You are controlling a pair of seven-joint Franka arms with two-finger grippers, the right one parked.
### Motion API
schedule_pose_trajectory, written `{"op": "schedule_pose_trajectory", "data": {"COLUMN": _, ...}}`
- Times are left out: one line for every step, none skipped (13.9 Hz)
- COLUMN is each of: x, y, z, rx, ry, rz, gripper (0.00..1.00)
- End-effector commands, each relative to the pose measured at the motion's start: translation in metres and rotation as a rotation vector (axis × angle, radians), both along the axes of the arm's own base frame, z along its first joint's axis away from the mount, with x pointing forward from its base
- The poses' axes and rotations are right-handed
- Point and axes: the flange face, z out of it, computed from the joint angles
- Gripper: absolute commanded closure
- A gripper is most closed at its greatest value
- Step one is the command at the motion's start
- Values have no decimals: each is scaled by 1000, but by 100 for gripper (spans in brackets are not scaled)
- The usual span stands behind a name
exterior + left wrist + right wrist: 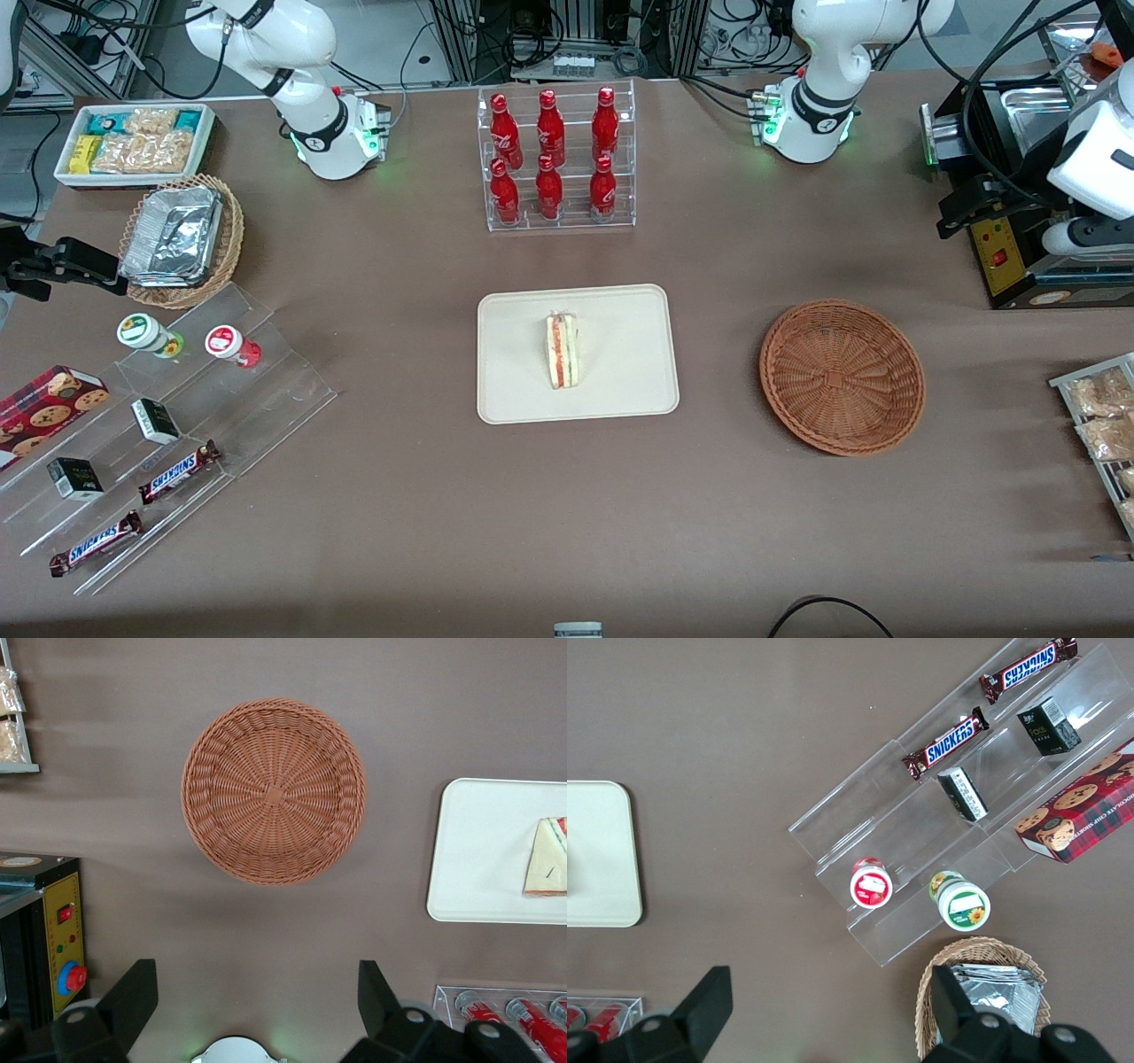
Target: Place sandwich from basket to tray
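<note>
**A:** Sandwich first, or the jaws?

**B:** Jaws, then outward. The gripper hangs high above the brown surface, at the working arm's end, over bare cloth just beside the basket. Its 2 fingers stand wide apart, with nothing between them.

**A:** And the basket?

**B:** Round, reddish-brown wicker, nothing in it, standing apart from the tray, toward the working arm's end.

**A:** So where's the sandwich?

**B:** The sandwich lies on the tray, around its middle, with its red-orange and green layers showing on the cut edge. The wrist view catches only a corner of it.

**A:** Anything near?

**B:** A clear rack of 6 red bottles stands farther from the front camera than the tray.
</note>
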Motion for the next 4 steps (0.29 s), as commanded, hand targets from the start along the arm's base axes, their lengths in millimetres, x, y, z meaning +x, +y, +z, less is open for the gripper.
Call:
{"op": "schedule_pose_trajectory", "data": {"x": 11, "y": -4, "z": 3, "rx": 0, "ry": -16, "rz": -23, "gripper": 0}}
{"op": "schedule_pose_trajectory", "data": {"x": 12, "y": -3, "z": 5, "rx": 7, "ry": -16, "rz": -23, "gripper": 0}}
{"op": "schedule_pose_trajectory", "data": {"x": 13, "y": -2, "z": 5, "rx": 19, "ry": -18, "rz": -22, "gripper": 0}}
{"op": "schedule_pose_trajectory", "data": {"x": 13, "y": 0, "z": 5, "rx": 27, "ry": -17, "rz": -20, "gripper": 0}}
